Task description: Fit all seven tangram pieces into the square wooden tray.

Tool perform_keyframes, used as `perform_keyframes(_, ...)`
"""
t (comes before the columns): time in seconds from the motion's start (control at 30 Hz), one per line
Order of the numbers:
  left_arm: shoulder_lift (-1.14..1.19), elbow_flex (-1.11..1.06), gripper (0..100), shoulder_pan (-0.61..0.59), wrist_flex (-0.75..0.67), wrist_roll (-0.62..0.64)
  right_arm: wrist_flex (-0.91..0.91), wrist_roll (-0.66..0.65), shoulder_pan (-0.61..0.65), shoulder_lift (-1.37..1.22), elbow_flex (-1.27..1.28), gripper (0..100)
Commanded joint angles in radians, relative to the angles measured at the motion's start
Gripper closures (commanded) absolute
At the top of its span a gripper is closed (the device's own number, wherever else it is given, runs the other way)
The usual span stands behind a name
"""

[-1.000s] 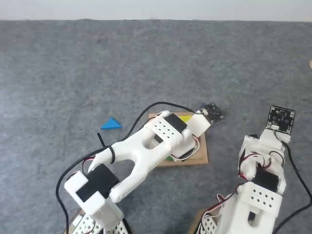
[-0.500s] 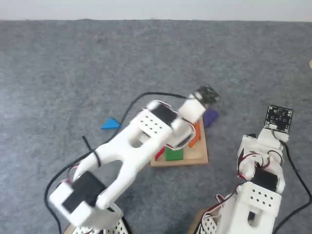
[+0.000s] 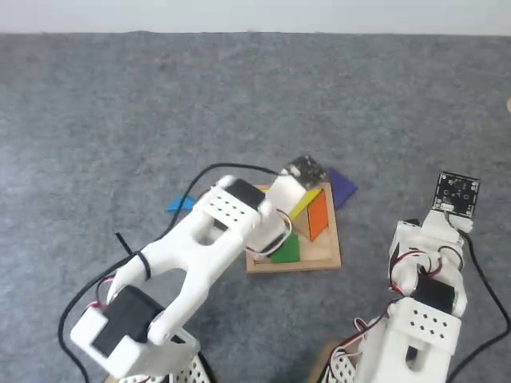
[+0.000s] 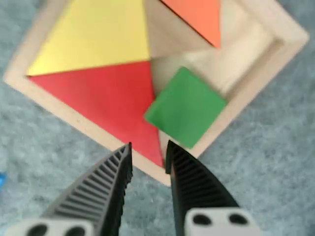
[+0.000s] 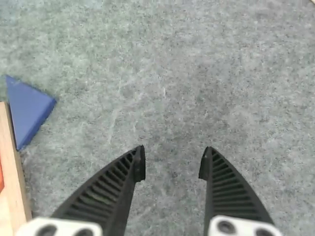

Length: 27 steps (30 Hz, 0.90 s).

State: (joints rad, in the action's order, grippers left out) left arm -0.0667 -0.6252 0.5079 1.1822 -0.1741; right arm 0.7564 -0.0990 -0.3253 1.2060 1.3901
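Observation:
The square wooden tray [image 3: 315, 260] lies mid-table and holds a yellow triangle [image 4: 98, 34], a red triangle [image 4: 108, 98], a green square [image 4: 186, 107] and an orange parallelogram [image 3: 318, 215]. My left gripper [image 4: 147, 147] hovers over the tray's rim beside the red triangle, its fingers a little apart with nothing between them. A purple piece [image 3: 342, 184] lies on the felt just outside the tray's far right corner, and appears again [image 5: 27, 108] ahead of my right gripper [image 5: 172, 155], which is open above bare felt. A blue triangle [image 3: 177, 204] lies left of the tray.
Grey felt [image 3: 120, 112] covers the table, with open room behind and to the left. The left arm [image 3: 227, 219] reaches across the tray's left side. The right arm [image 3: 423, 271] stands folded at the near right. The tray's edge [image 5: 12, 167] borders the right wrist view.
The left arm has drawn back from the tray's far right corner toward its left side, uncovering the purple piece and the yellow triangle and the orange parallelogram. The right arm has kept still.

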Motion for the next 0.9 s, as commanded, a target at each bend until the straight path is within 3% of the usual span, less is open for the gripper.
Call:
perform_keyframes(0.0,-0.040,-0.022,89,0.037,-0.049,-0.014,-0.015,0.005,0.005,0.021,-0.012,80.9)
perform_keyframes(0.87,-0.037,-0.010,89,0.123,-0.186,0.037,-0.015,0.005,0.008,0.021,-0.011,80.9)
